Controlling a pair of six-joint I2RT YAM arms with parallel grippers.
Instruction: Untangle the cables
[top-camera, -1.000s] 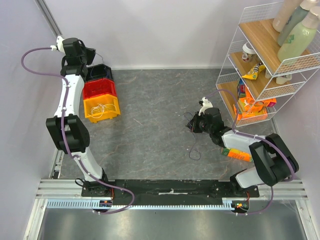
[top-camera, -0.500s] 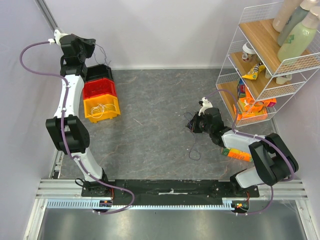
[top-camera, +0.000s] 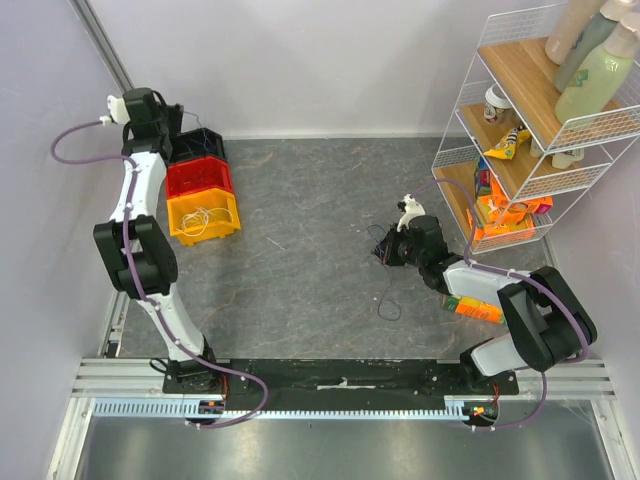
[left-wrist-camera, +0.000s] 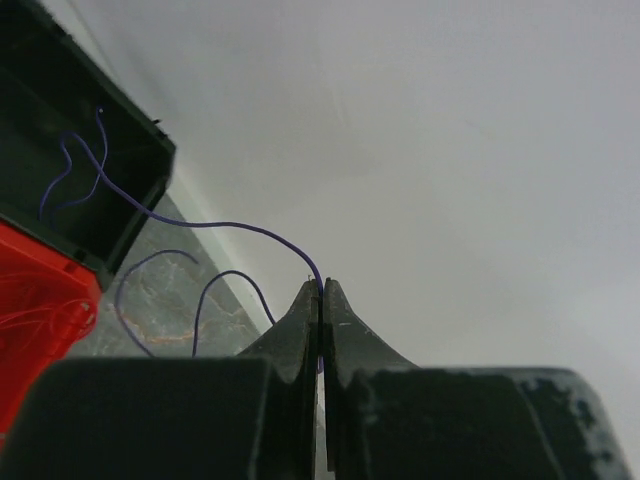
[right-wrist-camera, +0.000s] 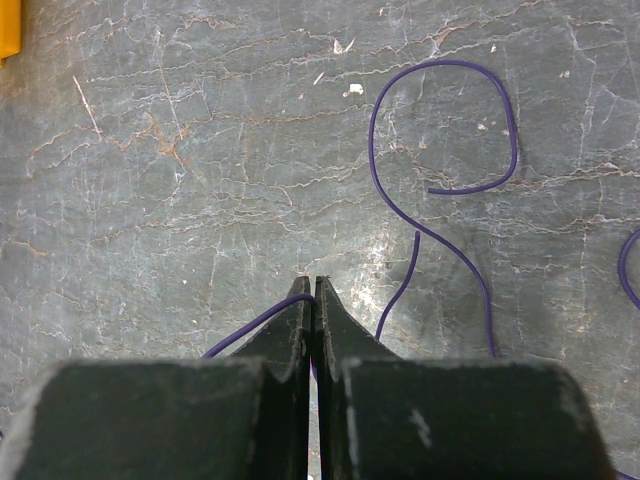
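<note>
At left gripper tips a purple cable is pinched, trailing into black bin; second purple strand is clamped by right gripper.

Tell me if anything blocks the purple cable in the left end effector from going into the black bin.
Nothing visible does. The left end effector is shut on the purple cable, which runs free through the air into the open black bin, with no obstacle between them.

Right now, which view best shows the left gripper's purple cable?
Left wrist: purple cable pinched in the shut left gripper, trailing into the black bin. Top external shows only a faint thread; right wrist misses it.
</note>
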